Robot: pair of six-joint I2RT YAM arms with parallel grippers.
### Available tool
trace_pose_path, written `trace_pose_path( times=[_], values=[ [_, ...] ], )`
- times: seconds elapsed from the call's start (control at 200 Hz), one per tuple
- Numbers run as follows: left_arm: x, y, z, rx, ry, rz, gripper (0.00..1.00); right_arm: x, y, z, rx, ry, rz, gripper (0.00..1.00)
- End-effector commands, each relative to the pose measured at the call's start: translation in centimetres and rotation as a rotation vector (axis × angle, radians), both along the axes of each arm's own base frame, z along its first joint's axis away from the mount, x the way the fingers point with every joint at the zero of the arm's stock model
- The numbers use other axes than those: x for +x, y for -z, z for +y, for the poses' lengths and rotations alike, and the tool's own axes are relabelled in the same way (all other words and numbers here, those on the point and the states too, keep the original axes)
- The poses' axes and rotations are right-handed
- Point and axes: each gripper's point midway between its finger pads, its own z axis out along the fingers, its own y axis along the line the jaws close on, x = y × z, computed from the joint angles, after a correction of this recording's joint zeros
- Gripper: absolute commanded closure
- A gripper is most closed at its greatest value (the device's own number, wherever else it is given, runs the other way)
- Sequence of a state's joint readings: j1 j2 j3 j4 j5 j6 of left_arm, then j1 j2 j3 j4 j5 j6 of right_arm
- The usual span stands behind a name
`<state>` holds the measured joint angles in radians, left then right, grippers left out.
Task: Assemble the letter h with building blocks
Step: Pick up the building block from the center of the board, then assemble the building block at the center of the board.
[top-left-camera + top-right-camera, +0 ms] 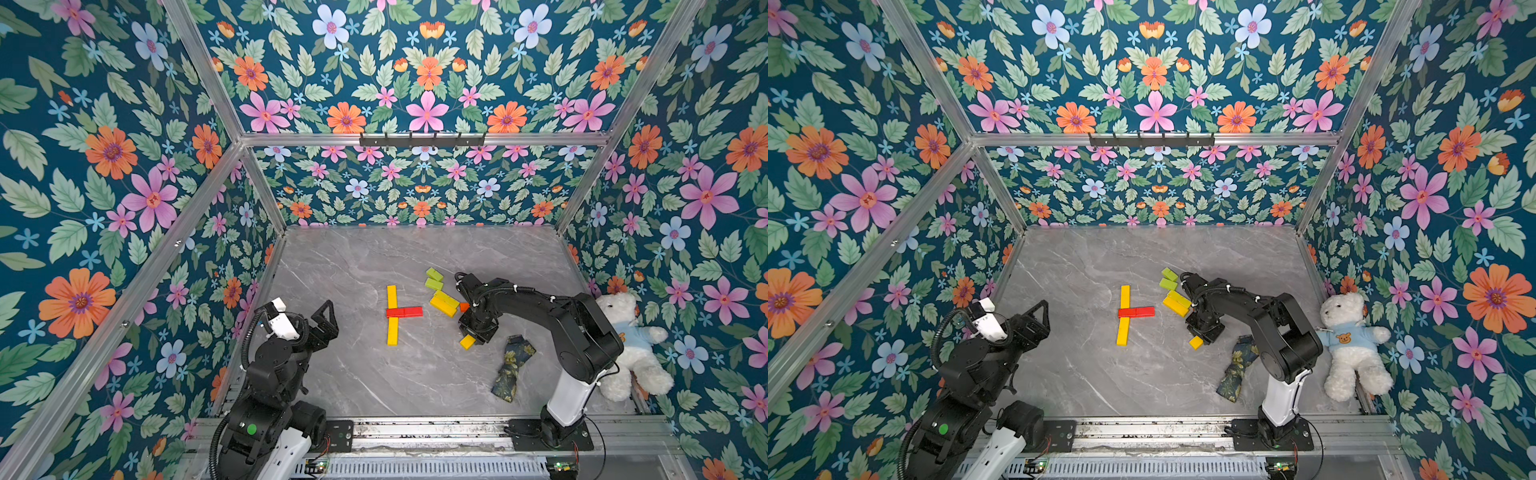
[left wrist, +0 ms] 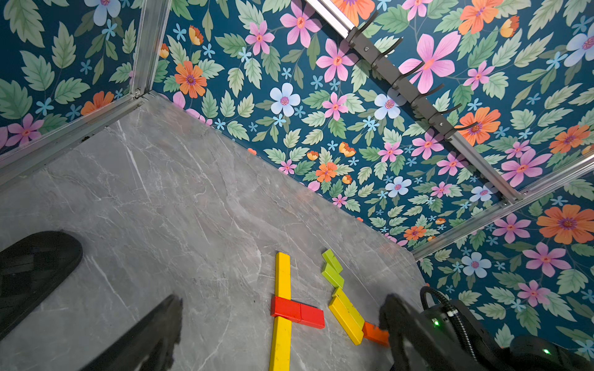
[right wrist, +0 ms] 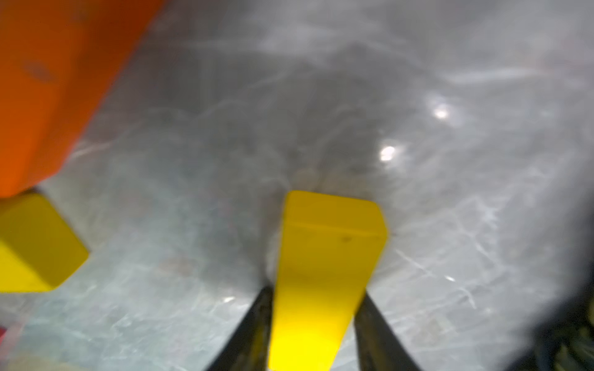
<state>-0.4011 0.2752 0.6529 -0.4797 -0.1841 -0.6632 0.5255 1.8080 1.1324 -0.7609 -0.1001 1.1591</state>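
Note:
In both top views a yellow upright of two bars point(image 1: 392, 296) point(image 1: 1124, 296) lies mid-table, with a red crossbar point(image 1: 404, 312) point(image 1: 1136, 312) running right from its middle. My right gripper point(image 1: 473, 334) point(image 3: 316, 289) is shut on a short yellow block point(image 1: 467, 342) point(image 3: 324, 257) just above the table, right of the crossbar. Beside it lies a pile of long yellow bars point(image 1: 444, 302), an orange block point(image 1: 464, 307) point(image 3: 41, 80) and two lime-green blocks point(image 1: 434, 279). My left gripper point(image 1: 328, 320) rests at the left, open, holding nothing; its fingers point(image 2: 38, 266) stand wide apart.
A dark floral cloth scrap point(image 1: 511, 368) lies near the right arm's base. A white teddy bear point(image 1: 627, 345) in a blue shirt sits against the right wall. Floral walls with metal rails enclose the grey marble table point(image 1: 374, 257).

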Motion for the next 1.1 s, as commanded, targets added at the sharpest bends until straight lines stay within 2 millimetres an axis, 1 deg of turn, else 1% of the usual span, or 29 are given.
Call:
trace_pose_path(
  times=[0.0,0.035,0.085,0.125,0.165,0.23,0.285,0.37,0.49,0.71,0.82,1.005,1.095],
  values=[
    [-0.1,-0.7,0.2,0.005,-0.009,-0.02,0.0,-0.2,-0.8,0.5,-0.037,-0.158,-0.031,0.68],
    [0.0,-0.6,0.2,0.006,-0.009,-0.019,0.0,-0.2,-1.2,0.9,-0.052,-0.212,-0.053,0.68],
    [0.0,-0.5,0.2,0.005,-0.01,-0.017,0.0,-0.2,-1.5,2.1,-0.054,-0.303,-0.081,0.7],
    [0.0,-0.5,0.2,0.005,-0.008,-0.017,0.0,-0.5,-1.5,2.7,-0.068,-0.364,-0.082,0.73],
    [0.1,-0.4,0.2,0.004,-0.008,-0.015,0.0,-0.6,-1.4,3.5,-0.073,-0.428,-0.09,0.73],
    [0.1,-0.4,0.1,0.004,-0.008,-0.014,0.0,-0.8,-1.4,5.1,-0.071,-0.542,-0.123,0.74],
    [0.1,-0.3,0.1,0.005,-0.008,-0.012,0.0,-1.0,-1.5,7.3,-0.041,-0.665,-0.171,0.74],
    [0.1,-0.3,0.1,0.006,-0.008,-0.011,0.0,-1.3,-1.7,9.6,-0.036,-0.801,-0.212,0.73],
    [0.1,-0.2,0.1,0.007,-0.009,-0.008,0.0,-1.4,-1.9,12.2,-0.005,-0.907,-0.242,0.72],
    [0.2,-0.2,0.2,0.007,-0.013,-0.006,0.0,-0.5,-1.9,14.6,0.038,-0.925,-0.237,0.7],
    [0.2,-0.2,0.2,0.01,-0.015,-0.005,0.0,-0.4,-1.8,15.3,0.058,-0.94,-0.223,0.7],
    [0.0,-0.4,0.3,0.008,-0.017,-0.01,0.0,-1.0,-1.4,14.9,0.053,-0.896,-0.168,0.7],
    [0.0,-0.4,0.3,0.007,-0.016,-0.012,0.0,-1.5,-1.0,14.4,0.038,-0.868,-0.131,0.7]
  ],
)
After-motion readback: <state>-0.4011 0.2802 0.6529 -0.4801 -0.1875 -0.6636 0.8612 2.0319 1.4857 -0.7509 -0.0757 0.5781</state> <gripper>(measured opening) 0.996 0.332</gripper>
